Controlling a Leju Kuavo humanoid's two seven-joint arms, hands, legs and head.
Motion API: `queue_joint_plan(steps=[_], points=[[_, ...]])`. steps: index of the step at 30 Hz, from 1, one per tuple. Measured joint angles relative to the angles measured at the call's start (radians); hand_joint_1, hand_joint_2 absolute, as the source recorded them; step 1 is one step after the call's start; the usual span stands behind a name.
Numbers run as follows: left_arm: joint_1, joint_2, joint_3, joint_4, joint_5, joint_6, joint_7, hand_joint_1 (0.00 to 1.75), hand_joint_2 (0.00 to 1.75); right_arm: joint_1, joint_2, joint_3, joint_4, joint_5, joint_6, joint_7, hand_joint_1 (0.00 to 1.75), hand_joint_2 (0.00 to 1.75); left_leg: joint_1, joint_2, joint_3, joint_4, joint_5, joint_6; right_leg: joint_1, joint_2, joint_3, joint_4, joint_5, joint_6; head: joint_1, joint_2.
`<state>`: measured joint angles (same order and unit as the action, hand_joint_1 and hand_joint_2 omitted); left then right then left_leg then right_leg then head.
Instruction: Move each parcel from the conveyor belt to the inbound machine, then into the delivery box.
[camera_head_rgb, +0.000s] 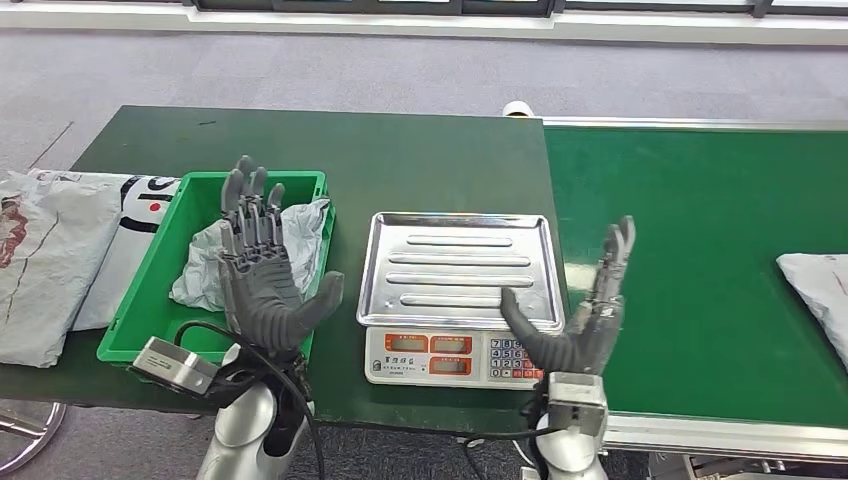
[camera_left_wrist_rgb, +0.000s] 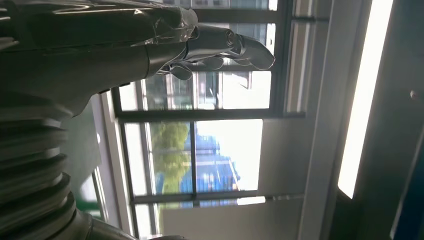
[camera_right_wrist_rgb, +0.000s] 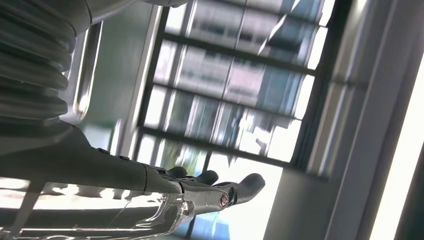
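Green belt (camera_head_rgb: 700, 250) carries one parcel (camera_head_rgb: 818, 300); left hand (camera_head_rgb: 262, 280) and right hand (camera_head_rgb: 580, 320) spread, holding nothing.

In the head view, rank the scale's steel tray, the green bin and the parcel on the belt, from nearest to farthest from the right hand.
From the right hand:
1. Steel tray, just to its left on the scale.
2. Parcel, on the belt at the right edge.
3. Green bin, far left, behind the left hand.

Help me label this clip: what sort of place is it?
Probably a parcel-sorting or logistics test station indoors: a green conveyor belt carrying a parcel, a weighing scale, and a green box holding another parcel.
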<state>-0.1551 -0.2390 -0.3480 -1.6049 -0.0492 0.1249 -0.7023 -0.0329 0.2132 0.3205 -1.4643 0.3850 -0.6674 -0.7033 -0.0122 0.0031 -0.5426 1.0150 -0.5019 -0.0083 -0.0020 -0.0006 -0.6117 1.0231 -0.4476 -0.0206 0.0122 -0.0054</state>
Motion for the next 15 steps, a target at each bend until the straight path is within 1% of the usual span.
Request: queue_joint_plan(steps=[3, 6, 11, 15], points=[[0.000, 0.004, -0.042, -0.006, 0.003, -0.015, 0.000, 0.00, 1.75, -0.011, -0.016, 0.136, 0.006, -0.005, 0.011, 0.000, 0.00, 1.75, 0.000, 0.000, 0.000, 0.000, 0.000, 0.000, 0.000, 0.000, 0.000, 0.000, 0.000, 0.000, 0.000, 0.000], [0.001, 0.007, -0.067, -0.007, -0.002, -0.013, 0.000, 0.00, 1.75, -0.022, -0.025, 0.215, 0.013, -0.010, 0.010, 0.000, 0.00, 1.75, 0.000, 0.000, 0.000, 0.000, 0.000, 0.000, 0.000, 0.000, 0.000, 0.000, 0.000, 0.000, 0.000, 0.000], [0.001, 0.011, -0.098, -0.002, -0.006, 0.007, 0.000, 0.00, 1.75, -0.032, -0.036, 0.289, 0.026, -0.011, -0.001, 0.000, 0.00, 1.75, -0.001, 0.000, 0.000, 0.000, 0.000, 0.000, 0.000, 0.000, 0.000, 0.000, 0.000, 0.000, 0.000, 0.000], [0.002, 0.015, -0.126, 0.011, -0.015, 0.046, 0.001, 0.00, 1.75, -0.036, -0.042, 0.310, 0.035, -0.002, 0.010, 0.000, 0.00, 1.75, -0.001, 0.000, 0.000, 0.000, 0.000, 0.000, -0.001, 0.000, 0.000, 0.000, 0.000, 0.000, 0.000, 0.000]])
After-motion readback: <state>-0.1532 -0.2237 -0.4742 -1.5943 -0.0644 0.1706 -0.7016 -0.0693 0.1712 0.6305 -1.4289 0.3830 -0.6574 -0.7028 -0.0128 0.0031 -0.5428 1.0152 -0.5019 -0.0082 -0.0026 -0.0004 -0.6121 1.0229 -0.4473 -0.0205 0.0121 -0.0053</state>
